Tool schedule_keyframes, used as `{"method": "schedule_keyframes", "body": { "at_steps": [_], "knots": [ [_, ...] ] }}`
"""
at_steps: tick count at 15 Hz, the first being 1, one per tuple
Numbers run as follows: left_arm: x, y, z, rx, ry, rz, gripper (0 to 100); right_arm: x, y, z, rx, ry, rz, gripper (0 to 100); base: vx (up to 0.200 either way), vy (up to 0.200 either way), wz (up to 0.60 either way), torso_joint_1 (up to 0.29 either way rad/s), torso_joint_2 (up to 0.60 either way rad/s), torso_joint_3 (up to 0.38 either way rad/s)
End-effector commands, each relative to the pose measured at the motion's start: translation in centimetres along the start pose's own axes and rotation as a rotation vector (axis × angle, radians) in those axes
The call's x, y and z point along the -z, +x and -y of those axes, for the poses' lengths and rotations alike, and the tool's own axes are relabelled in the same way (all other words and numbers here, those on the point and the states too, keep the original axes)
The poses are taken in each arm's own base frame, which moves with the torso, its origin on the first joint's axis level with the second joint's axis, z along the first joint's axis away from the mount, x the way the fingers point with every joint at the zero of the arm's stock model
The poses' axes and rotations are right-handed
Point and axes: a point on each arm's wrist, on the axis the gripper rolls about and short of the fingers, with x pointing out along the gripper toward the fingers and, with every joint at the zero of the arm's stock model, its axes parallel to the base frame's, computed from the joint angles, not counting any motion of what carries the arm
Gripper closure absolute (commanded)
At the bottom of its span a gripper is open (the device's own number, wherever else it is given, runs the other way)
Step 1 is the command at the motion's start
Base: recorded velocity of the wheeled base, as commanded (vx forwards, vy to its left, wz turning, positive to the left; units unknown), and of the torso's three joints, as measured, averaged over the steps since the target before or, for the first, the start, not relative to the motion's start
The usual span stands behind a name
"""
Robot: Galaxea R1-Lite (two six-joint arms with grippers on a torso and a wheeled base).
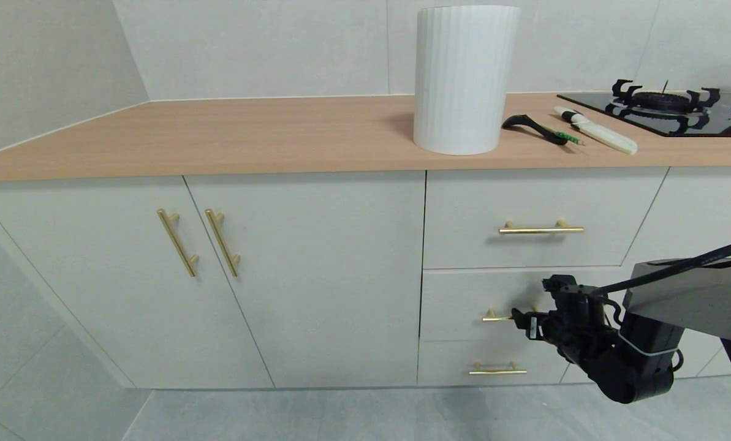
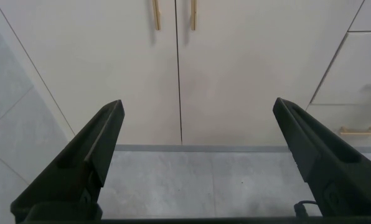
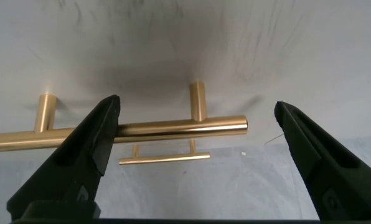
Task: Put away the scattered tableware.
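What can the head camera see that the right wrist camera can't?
Head view: the wooden counter, a tall white ribbed pot, a black utensil, a white utensil and the stove. Right wrist view: up close, the right claw open wide, with the end of the middle drawer handle in the gap. Both: that claw, that handle and the bottom drawer handle.
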Motion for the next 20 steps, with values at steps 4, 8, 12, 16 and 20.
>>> {"method": "schedule_keyframes", "body": {
  "at_steps": [4, 8, 12, 16, 20],
  "knots": [
    [0.0, 0.0, 0.0, 0.0, 0.0, -0.001, 0, 0.3, -0.4, 0.0, 0.0, -0.008, -0.016, 0, 0.0, 0.0, 0.0, 0.0, 0.0, 0.0],
    [0.0, 0.0, 0.0, 0.0, 0.0, -0.001, 0, 0.0, -2.1, 0.2, -0.01, -0.023, -0.035, 0, 0.0, 0.0, 0.0, 0.0, 0.0, 0.0],
    [0.0, 0.0, 0.0, 0.0, 0.0, -0.001, 0, -1.5, -5.6, 0.9, -0.023, -0.096, -0.077, 0, 0.0, 0.0, 0.0, 0.0, 0.0, 0.0],
    [0.0, 0.0, 0.0, 0.0, 0.0, -0.001, 0, -4.5, -11.1, 1.4, -0.126, -0.139, -0.209, 0, 0.0, 0.0, 0.0, 0.0, 0.0, 0.0],
    [0.0, 0.0, 0.0, 0.0, 0.0, -0.001, 0, -7.7, -16.1, 1.8, -0.201, -0.164, -0.246, 0, 0.0, 0.0, 0.0, 0.0, 0.0, 0.0]
  ]
}}
